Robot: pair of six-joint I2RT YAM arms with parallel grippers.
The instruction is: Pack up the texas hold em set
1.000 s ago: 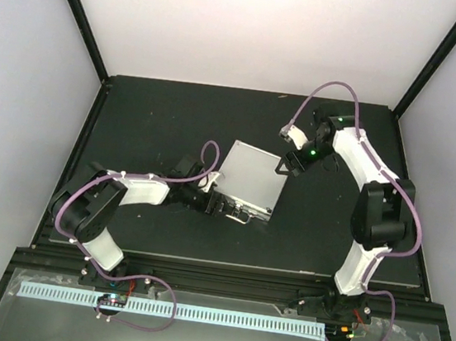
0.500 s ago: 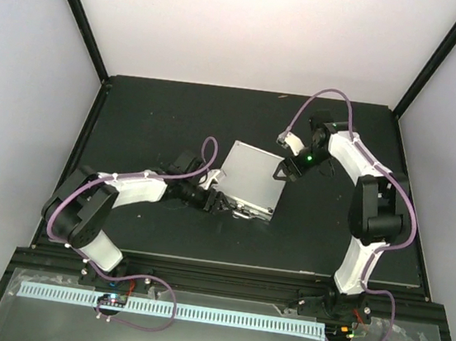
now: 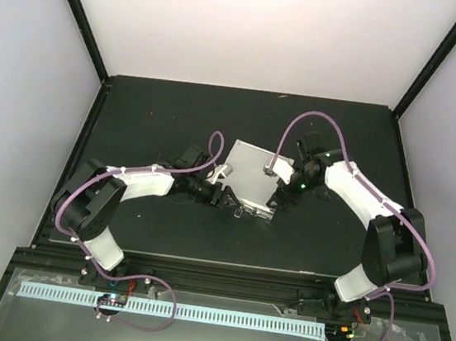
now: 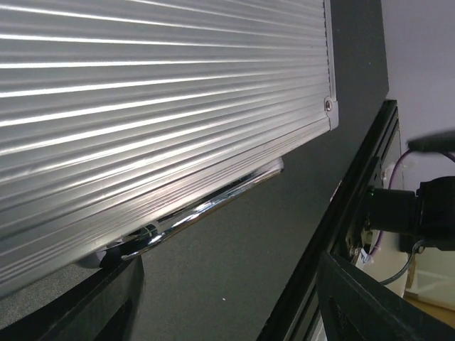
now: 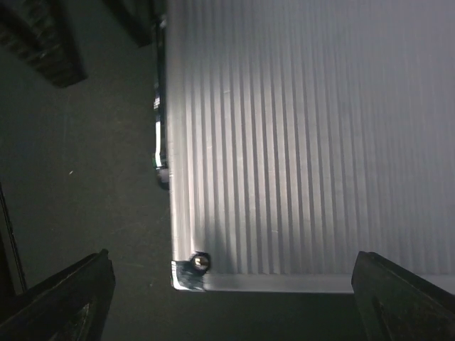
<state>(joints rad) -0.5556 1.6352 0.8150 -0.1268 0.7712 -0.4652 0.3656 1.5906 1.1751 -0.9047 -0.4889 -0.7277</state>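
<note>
The silver ribbed briefcase [image 3: 251, 176] lies closed and flat on the black table. Its ribbed lid fills the left wrist view [image 4: 142, 106] and the right wrist view [image 5: 306, 142]. The chrome handle [image 4: 213, 202] runs along its near edge. My left gripper [image 3: 225, 196] is open and empty at the handle side; in its own view [image 4: 227, 305] the handle's end sits just above the left finger [image 4: 106, 298]. My right gripper [image 3: 279, 195] is open and empty over the case's near right corner [image 5: 188, 273]. No chips, dice or cards show.
The black table [image 3: 151, 119] has a raised black rim [image 3: 233, 263] along its near edge. White walls enclose the back and sides. A purple cable [image 3: 309, 118] loops above the right arm.
My right gripper has moved from the case's far right corner along its right edge to the near right corner. My left gripper has slid right along the handle edge. The case has turned slightly.
</note>
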